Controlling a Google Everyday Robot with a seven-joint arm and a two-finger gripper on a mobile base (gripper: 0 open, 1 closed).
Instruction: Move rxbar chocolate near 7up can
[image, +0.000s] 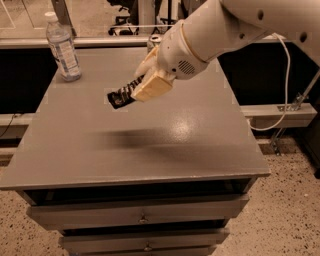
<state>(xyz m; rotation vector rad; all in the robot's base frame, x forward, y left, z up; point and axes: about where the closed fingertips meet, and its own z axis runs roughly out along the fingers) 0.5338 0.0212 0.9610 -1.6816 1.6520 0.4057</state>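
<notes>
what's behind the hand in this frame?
The hand, shut on the rxbar chocolate above the table, covers most of the 7up can behind it. Only the can's silver top peeks out. Most of the can's body is hidden, but the table to its left is in view.

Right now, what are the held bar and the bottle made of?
The rxbar chocolate, held by the gripper above the table, seems wrapped in thin black film with white print, probably plastic. The water bottle looks clear plastic: see-through, white cap.
</notes>
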